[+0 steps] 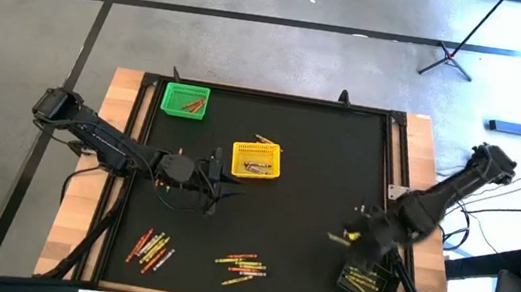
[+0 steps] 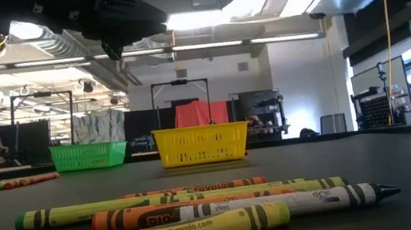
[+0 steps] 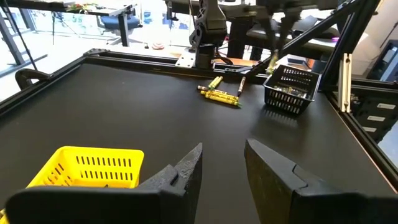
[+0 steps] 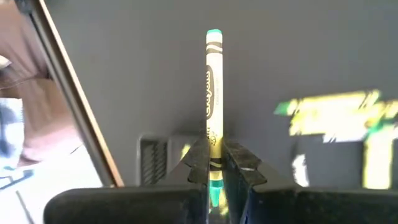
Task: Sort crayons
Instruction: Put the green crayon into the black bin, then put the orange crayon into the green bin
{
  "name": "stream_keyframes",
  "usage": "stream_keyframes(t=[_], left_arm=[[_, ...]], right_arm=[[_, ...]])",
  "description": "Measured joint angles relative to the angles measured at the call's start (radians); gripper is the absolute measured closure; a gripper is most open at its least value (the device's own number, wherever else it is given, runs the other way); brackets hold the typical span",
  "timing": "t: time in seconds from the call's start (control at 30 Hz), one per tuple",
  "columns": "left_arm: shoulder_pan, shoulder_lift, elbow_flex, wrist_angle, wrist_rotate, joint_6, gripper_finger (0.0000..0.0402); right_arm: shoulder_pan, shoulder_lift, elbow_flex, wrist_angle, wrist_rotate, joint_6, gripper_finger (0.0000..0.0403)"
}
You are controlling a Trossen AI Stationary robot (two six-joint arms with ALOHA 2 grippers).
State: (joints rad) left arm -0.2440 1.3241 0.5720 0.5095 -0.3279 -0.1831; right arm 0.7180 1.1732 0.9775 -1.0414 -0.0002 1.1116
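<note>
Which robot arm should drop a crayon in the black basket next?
The right arm. Its tool is shut on a crayon and sits close to the black basket. The left tool is open, holds nothing, and is near the yellow basket.

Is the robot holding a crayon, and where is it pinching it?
Yes: the right tool pinches a thin yellow-green crayon near its lower end.

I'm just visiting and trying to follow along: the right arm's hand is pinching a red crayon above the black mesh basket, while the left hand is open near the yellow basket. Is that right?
Not quite: the crayon pinched in the right hand is yellow-green with a green tip, not red, as the right wrist view shows. The rest holds: it is by the black mesh basket, and the left hand is open near the yellow basket.
</note>
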Motion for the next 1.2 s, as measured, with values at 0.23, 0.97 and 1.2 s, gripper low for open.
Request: stream_keyframes(t=[0.23, 0.97, 1.2], left_arm=[[0.0, 0.0, 0.0, 0.0, 0.0, 0.002, 0.0295], [0.003, 0.0, 0.0, -0.003, 0.0, 0.01, 0.0295], [0.011, 0.0, 0.0, -0.001, -0.002, 0.01, 0.0295]], right_arm=[[0.254, 0.0, -0.055, 0.063, 0.035, 0.373, 0.0384], [0.35, 0.056, -0.168, 0.128, -0.065, 0.607, 0.0267], [0.136, 0.018, -0.168, 0.12, 0.044, 0.284, 0.0195]])
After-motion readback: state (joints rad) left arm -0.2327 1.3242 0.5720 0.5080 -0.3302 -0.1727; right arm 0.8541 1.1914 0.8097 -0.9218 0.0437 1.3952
